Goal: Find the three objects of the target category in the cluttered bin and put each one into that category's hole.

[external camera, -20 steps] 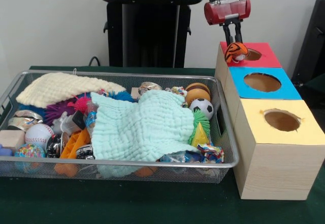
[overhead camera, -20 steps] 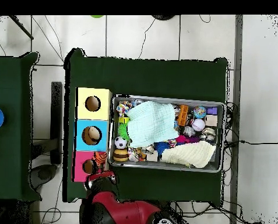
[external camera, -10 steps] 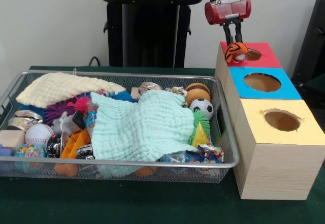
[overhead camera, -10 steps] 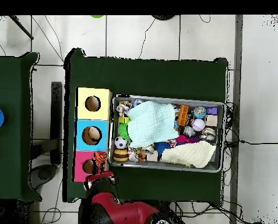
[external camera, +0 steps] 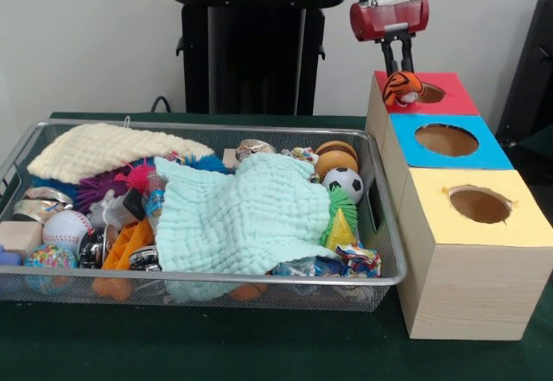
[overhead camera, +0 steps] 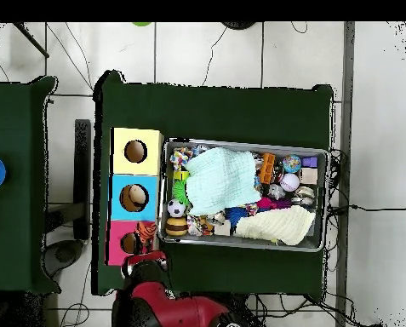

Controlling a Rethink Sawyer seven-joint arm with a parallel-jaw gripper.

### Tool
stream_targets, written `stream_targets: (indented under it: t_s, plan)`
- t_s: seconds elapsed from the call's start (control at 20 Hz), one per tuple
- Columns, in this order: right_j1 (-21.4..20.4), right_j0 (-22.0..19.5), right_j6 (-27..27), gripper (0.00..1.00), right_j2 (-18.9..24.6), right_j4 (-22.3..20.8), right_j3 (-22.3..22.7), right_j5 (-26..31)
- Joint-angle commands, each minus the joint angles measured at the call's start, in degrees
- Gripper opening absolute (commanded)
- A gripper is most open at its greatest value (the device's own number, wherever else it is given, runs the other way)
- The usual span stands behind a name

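Three boxes in a row right of wire bin (external camera: 380,225): red box (external camera: 449,96), blue box (external camera: 484,152), yellow box (external camera: 518,217). Tiger toy (external camera: 402,87) is at red box's left edge, beside its hole. Gripper (external camera: 398,60) hangs just above toy, fingers close together, holding it. Mint cloth (external camera: 242,217) covers bin's middle, cream cloth (external camera: 104,149) far-left corner. Overhead: tiger toy (overhead camera: 145,230) over red box (overhead camera: 119,247); gripper hidden under arm.

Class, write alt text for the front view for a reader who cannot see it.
A red pincer holds a tiger toy beside the hole of the red box. Blue and yellow boxes follow; a wire bin holds toys under cloths.
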Motion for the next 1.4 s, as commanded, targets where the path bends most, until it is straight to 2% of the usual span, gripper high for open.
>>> stream_targets:
  t_s: [0.05, 0.75, 1.0, 1.15, 1.4]
  plan:
    - [0.16, 1.53, 18.64, 0.00, -0.44, 5.05, 1.26, -1.59]
    - [-1.33, 5.23, 22.06, 0.00, -1.88, 5.69, 3.62, -0.65]
    - [-0.25, 6.41, 22.58, 0.00, -2.88, 5.39, 1.97, -2.86]
    - [1.80, 5.82, 22.74, 0.00, -2.33, 4.09, -0.51, -4.01]
    - [2.55, 6.08, 23.52, 0.00, -1.98, 4.51, -1.31, -5.13]
